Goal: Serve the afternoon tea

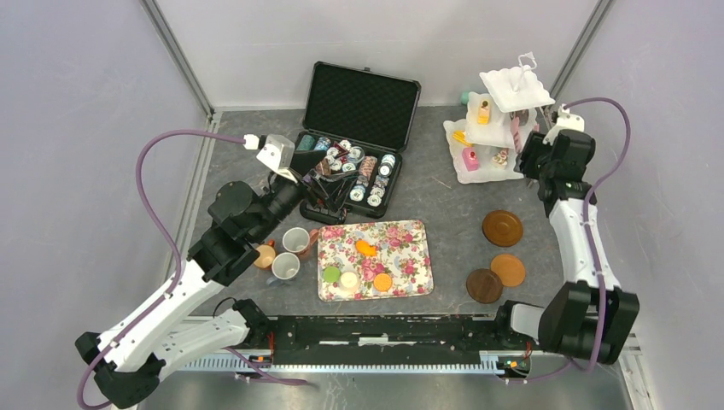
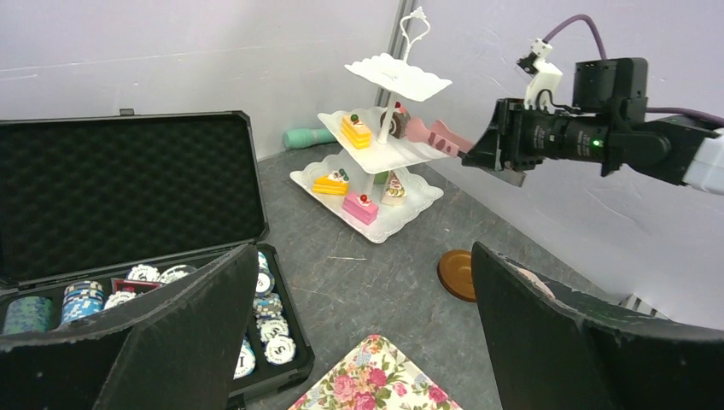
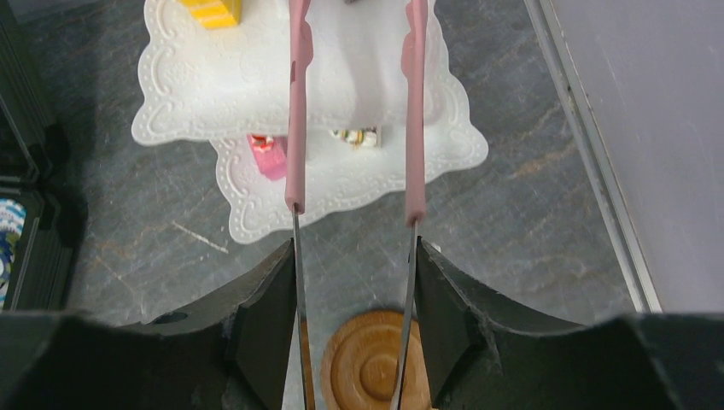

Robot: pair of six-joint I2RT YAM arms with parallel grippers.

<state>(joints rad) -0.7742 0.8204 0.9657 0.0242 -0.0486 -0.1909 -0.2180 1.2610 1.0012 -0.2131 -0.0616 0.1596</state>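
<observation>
Cake just placed: right claw (image 3: 354,256) clamps tongs (image 3: 295,128) over the stand (image 3: 213,94) cakes (image 2: 356,131). Next: pinch a treat on the flowered tray. Left claw (image 2: 365,252) apart, empty.

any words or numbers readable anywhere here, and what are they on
"5": on a white poker chip at the front of the black case.
Marks on the other chips: too blurred or small to read.
No other text can be read in any view.

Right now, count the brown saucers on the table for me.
3. One saucer lies alone right of the flowered tray; a lighter saucer and a darker saucer lie close together nearer the robot. None seems hidden.
</observation>
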